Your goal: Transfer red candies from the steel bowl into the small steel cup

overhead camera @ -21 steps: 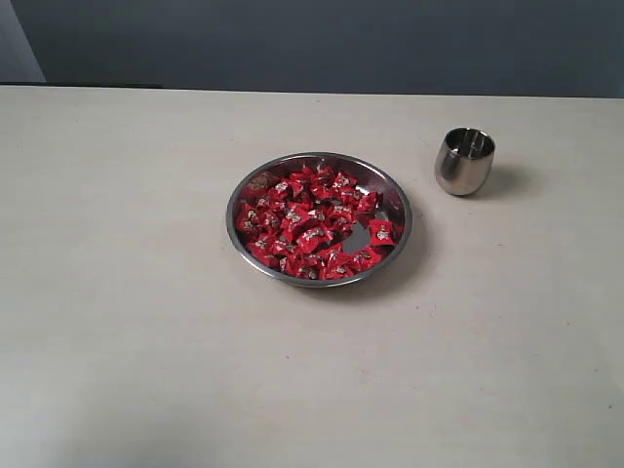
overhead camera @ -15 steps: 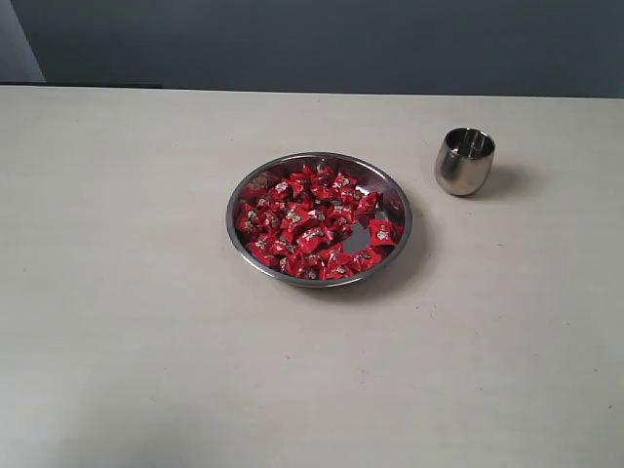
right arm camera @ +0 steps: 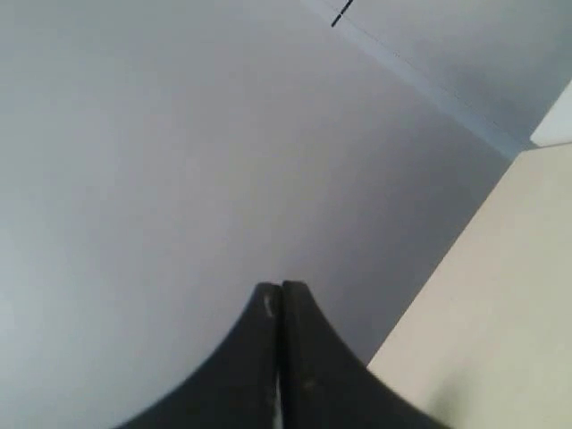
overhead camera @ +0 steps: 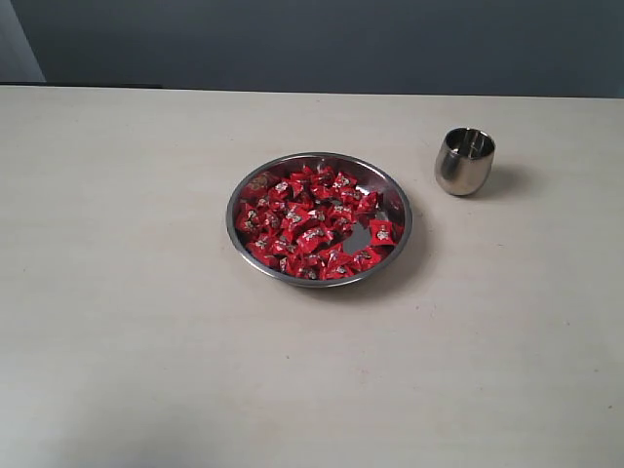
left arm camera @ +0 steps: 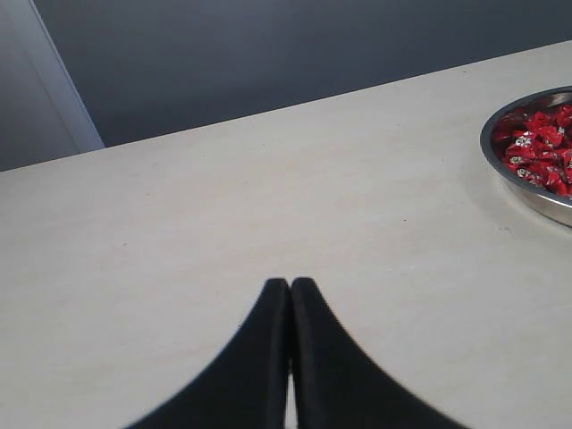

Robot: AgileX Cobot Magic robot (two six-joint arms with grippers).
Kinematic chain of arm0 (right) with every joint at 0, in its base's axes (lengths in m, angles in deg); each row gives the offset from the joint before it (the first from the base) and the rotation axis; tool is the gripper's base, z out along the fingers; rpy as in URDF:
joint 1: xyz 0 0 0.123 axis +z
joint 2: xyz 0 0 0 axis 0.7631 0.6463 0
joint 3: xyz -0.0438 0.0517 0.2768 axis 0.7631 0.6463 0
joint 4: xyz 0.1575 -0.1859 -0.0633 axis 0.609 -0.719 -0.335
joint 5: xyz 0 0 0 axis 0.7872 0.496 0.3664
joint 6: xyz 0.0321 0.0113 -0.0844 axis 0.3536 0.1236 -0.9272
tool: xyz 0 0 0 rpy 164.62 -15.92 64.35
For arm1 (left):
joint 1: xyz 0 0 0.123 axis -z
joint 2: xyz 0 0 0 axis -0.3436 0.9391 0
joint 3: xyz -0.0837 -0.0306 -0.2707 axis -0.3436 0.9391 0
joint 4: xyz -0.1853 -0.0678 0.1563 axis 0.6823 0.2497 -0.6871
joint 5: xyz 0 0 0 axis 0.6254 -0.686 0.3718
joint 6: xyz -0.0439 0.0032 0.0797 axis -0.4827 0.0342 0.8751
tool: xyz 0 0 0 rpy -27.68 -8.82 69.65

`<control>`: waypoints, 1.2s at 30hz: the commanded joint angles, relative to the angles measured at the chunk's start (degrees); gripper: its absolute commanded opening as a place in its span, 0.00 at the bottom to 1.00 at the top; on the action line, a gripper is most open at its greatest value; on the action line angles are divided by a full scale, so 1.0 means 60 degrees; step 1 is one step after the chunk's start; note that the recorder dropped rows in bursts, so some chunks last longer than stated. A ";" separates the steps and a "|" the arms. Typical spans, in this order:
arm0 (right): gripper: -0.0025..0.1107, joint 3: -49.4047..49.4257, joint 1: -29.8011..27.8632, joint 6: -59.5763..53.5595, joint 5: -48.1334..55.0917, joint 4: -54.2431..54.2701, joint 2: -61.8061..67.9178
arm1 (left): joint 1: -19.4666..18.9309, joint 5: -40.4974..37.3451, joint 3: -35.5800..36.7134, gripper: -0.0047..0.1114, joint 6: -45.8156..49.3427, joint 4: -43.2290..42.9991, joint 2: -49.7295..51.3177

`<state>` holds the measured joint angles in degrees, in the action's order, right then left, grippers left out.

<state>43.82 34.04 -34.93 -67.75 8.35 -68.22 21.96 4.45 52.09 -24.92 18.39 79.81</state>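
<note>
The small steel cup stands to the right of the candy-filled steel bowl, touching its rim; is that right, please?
Not quite: the small steel cup stands to the right of the steel bowl of red candies, but apart from its rim, as the exterior view shows.

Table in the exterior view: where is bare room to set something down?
Bare table lies left of the bowl, along the whole near side in front of it, and behind bowl and cup. The gap between bowl and cup is narrowest. The bowl is crowded with candies.
</note>
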 commanded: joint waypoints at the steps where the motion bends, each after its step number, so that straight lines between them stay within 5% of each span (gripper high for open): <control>1: 0.02 0.0011 -0.0041 0.0051 -0.0012 -0.0222 -0.0039 | 0.0003 0.0064 -0.0010 0.04 -0.0052 -0.0030 -0.0041; 10: 0.02 -0.0231 -0.0027 -0.0064 -0.0474 -0.1158 -0.0039 | 0.0003 0.0064 -0.0010 0.04 -0.0052 -0.0030 -0.0041; 14: 0.02 -0.2300 0.0293 0.0043 -0.0742 -0.4194 0.0550 | 0.0003 0.0064 -0.0010 0.04 -0.0052 -0.0030 -0.0041; 20: 0.02 -0.6570 0.1177 0.0064 -0.0066 -0.7441 0.5633 | 0.0003 0.0064 -0.0010 0.04 -0.0052 -0.0030 -0.0041; 30: 0.02 -1.5190 0.4431 -0.3365 0.7427 -0.7382 1.4955 | 0.0003 0.0064 -0.0010 0.04 -0.0052 -0.0030 -0.0041; 33: 0.02 -1.8354 0.5769 -0.5500 1.0890 -0.5908 1.8362 | 0.0003 0.0064 -0.0010 0.04 -0.0052 -0.0030 -0.0041; 36: 0.02 -1.9356 0.6443 -0.5832 1.1223 -0.4330 1.9876 | 0.0003 0.0064 -0.0010 0.04 -0.0052 -0.0030 -0.0041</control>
<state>-68.15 70.08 -67.21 -3.26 -23.47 45.81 21.96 4.45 52.09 -24.92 18.39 79.81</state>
